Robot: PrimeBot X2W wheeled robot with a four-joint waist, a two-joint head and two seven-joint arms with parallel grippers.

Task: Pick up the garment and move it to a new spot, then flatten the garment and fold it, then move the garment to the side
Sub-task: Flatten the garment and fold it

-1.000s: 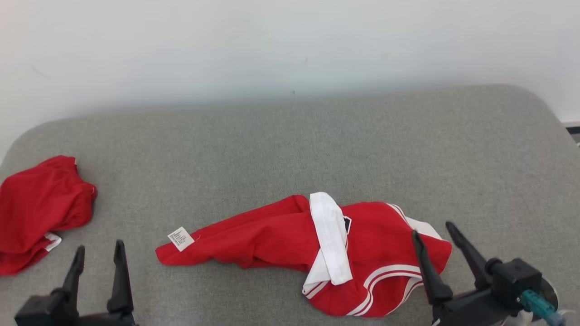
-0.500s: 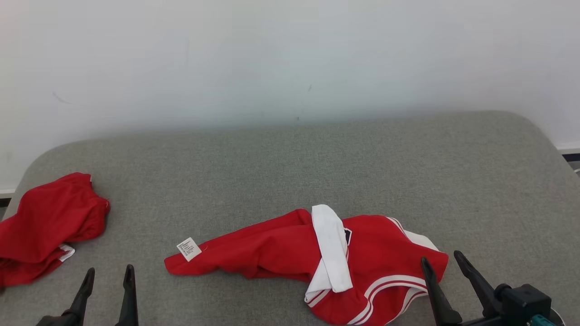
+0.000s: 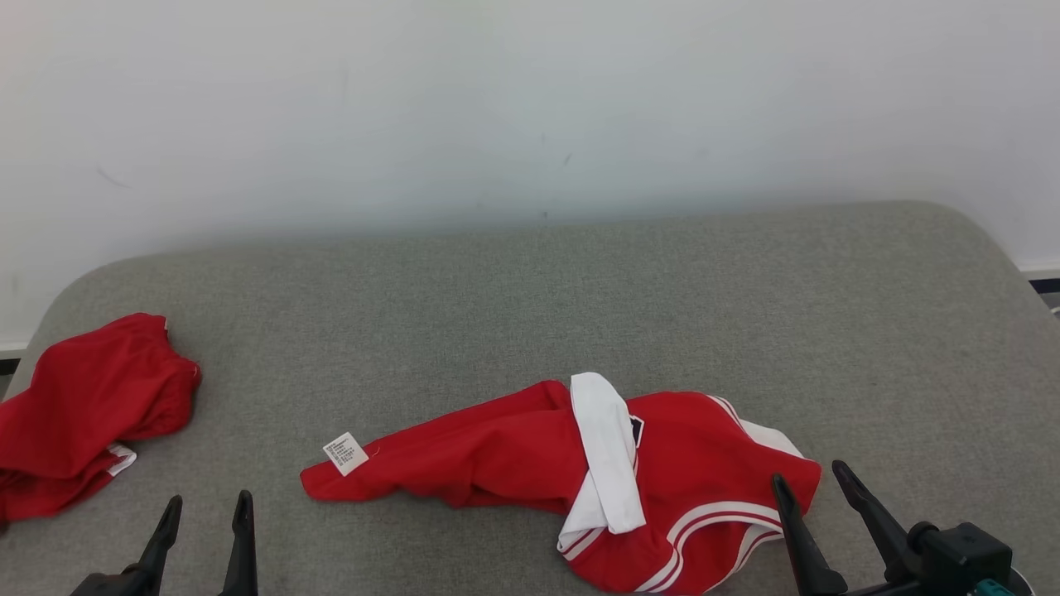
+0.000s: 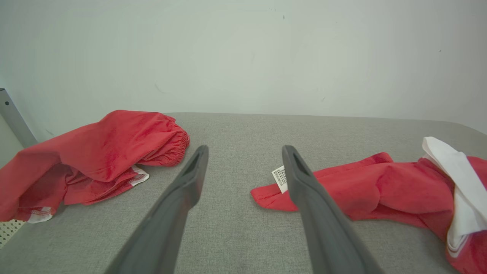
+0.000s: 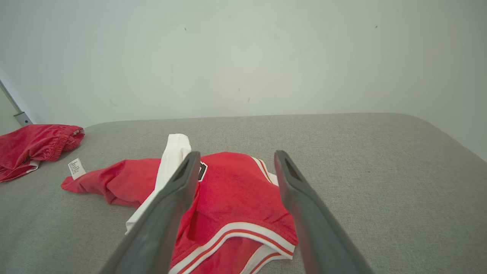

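Step in hand: first pick-up, not yet begun. The garment [image 3: 497, 455] lies crumpled on the counter's [image 3: 580, 281] near half, right of its middle. Your left hand [image 3: 209, 497] and right hand [image 3: 807, 472] both stand wide and empty at the counter's near edge. Next, as I judge it: lower the right hand onto the striped end and the left onto the labelled end. Leave the other red cloth [image 3: 91, 397] at the counter's left edge.

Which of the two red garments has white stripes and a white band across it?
The middle garment, next to the right gripper. The left garment is almost plain red, with only a little white at its hem.
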